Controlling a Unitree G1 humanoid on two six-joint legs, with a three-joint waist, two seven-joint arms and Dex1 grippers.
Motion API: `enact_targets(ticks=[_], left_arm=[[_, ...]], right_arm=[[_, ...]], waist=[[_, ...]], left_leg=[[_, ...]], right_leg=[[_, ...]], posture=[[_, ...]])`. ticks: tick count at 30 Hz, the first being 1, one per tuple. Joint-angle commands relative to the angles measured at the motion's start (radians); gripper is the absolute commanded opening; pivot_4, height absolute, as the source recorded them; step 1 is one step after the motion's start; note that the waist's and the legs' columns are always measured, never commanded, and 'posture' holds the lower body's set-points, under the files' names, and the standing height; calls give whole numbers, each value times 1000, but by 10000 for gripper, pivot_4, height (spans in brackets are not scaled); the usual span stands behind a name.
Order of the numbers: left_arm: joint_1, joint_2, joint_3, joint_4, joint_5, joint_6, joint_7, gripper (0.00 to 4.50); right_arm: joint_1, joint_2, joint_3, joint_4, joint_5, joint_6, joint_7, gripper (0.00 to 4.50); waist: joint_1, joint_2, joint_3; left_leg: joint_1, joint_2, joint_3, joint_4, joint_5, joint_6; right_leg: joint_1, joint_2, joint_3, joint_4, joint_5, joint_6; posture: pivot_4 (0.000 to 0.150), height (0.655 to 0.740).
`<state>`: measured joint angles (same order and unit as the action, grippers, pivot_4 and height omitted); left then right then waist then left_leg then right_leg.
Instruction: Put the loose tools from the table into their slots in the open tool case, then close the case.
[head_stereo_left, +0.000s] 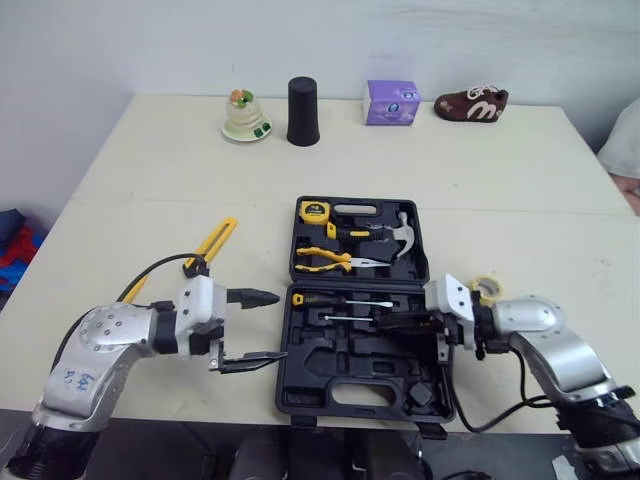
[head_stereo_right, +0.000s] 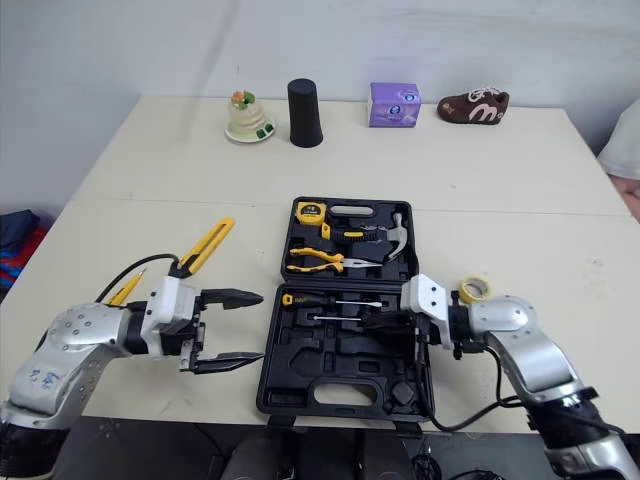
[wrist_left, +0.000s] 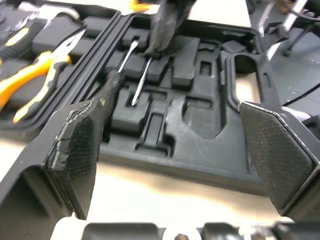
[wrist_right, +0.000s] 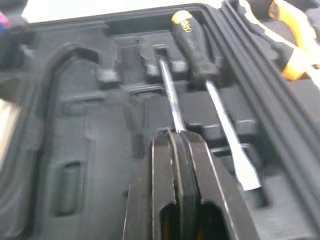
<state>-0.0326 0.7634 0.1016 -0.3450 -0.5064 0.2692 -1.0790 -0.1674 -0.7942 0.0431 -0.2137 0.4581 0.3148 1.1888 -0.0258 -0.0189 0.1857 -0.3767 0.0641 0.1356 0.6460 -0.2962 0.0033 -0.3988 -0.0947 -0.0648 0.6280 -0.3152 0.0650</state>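
Right claw (wrist_right: 177, 137) nearly shut above thin screwdriver (wrist_right: 169, 92) in tool case (head_stereo_left: 330, 372); left claw (head_stereo_right: 261, 326) wide beside case.

You had very little to read here. The clearest sign was a white mark shaped like a letter m on the side of the brown shoe (head_stereo_left: 472, 105) at the far edge of the table (head_stereo_left: 150, 200). The purple box (head_stereo_left: 391, 102) near it carried a pale label on its front, its wording too small for you to make out. The yellow tape measure (head_stereo_left: 315, 211) in the tool case (head_stereo_left: 285, 362) showed a round dark label, unreadable. The yellow end cap of the flat-blade screwdriver (wrist_right: 194, 50) bore dark print, blurred. Blue characters stood on the left arm (head_stereo_left: 100, 350); you could not tell what they were.
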Motion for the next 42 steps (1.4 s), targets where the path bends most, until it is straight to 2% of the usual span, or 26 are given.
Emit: enact_targets(ticks=[1, 2, 3, 4, 7, 10, 14, 19, 22, 24, 26, 33, 39, 42], left_arm=[[55, 54, 171, 51, 5, -12, 26, 45000], [85, 68, 230, 85, 5, -21, 25, 45000], [115, 77, 279, 111, 4, -27, 24, 45000], [141, 81, 321, 140, 6, -38, 24, 45000], [197, 90, 449, 299, 14, -88, 20, 45000], [237, 114, 567, 488, 38, -151, 28, 45000], [259, 161, 663, 701, 70, -174, 85, 45000], [270, 195, 721, 858, 85, -170, 144, 45000], [272, 189, 712, 880, 90, -179, 158, 45000], [273, 176, 710, 845, 71, -165, 156, 45000], [281, 178, 710, 802, 39, -77, 153, 45000], [291, 201, 704, 583, -19, 80, 119, 45000], [311, 237, 633, 330, -16, 346, 197, 45000], [240, 237, 588, 204, -57, 517, 285, 45000]], right_arm=[[104, -77, -259, -113, 87, 44, -28, 14304], [163, -91, -344, -118, 69, 24, -39, 18974], [215, -96, -423, -113, 58, 2, -47, 25748], [260, -94, -494, -101, 55, -19, -50, 29011], [371, -68, -667, 12, 24, -173, -21, 44251], [456, -66, -800, 221, -22, -327, 2, 44251], [511, -143, -897, 622, -108, -502, -39, 44251], [497, -171, -909, 881, -126, -636, -88, 44251], [470, -168, -881, 949, -123, -688, -103, 44251], [431, -152, -858, 933, -98, -692, -98, 44251], [392, -134, -843, 881, -72, -685, -99, 44251], [286, -23, -690, 454, 122, -457, -36, 44251], [206, 17, -555, 220, 190, -377, -5, 44251], [178, 9, -467, 76, 224, -300, 10, 44251]], waist=[[1, 0, 0], [1, 0, 0], [1, 0, 0], [0, 0, 0], [-1, 0, 0], [-2, -2, 1], [-2, -3, 1], [-9, -2, 1], [-14, -2, 1], [-21, -2, 1], [-31, -2, 1], [-32, -2, 1], [-24, -2, 1], [-15, -2, 1]], left_leg=[[0, 0, 0, 0, 0, 0], [-1, 0, 0, 0, -1, 0], [-1, 0, -1, 0, -1, 0], [0, 0, -1, -1, -2, 0], [1, 0, 0, 0, -3, 1], [1, 0, 1, 0, -5, -4], [1, 0, 2, -1, -7, -4], [2, 1, 3, -2, -8, -4], [6, 1, 6, -9, -7, -6], [8, 1, 8, -12, -6, -7], [8, 1, 8, -14, -5, -8], [7, 1, 9, -16, 0, -12], [5, 0, 10, -16, 1, -12], [5, 0, 10, -16, 1, -11]], right_leg=[[0, 0, -1, 0, 0, 0], [0, 1, -1, -1, 0, 0], [0, 1, -2, -1, 0, 0], [0, 1, -2, -2, -1, -1], [1, 1, -2, -3, -1, 0], [1, 1, -1, -4, -1, 1], [1, 1, -1, -7, -3, -3], [0, 0, 2, -6, -3, -4], [0, 0, 4, -7, -3, -3], [-1, 0, 5, -6, -2, -1], [-2, 0, 5, -6, -2, -1], [-7, 1, 7, 0, -2, -1], [-8, 1, 7, 1, -2, -1], [-9, 1, 7, 1, -1, -1]], posture=[[1500, 7400], [1500, 7400], [1500, 7400], [1500, 7400], [1500, 7400], [1500, 7400], [1500, 7400], [1500, 7400], [1500, 7400], [1500, 7400], [1500, 7400], [1500, 7400], [1500, 7400], [1500, 7400]])
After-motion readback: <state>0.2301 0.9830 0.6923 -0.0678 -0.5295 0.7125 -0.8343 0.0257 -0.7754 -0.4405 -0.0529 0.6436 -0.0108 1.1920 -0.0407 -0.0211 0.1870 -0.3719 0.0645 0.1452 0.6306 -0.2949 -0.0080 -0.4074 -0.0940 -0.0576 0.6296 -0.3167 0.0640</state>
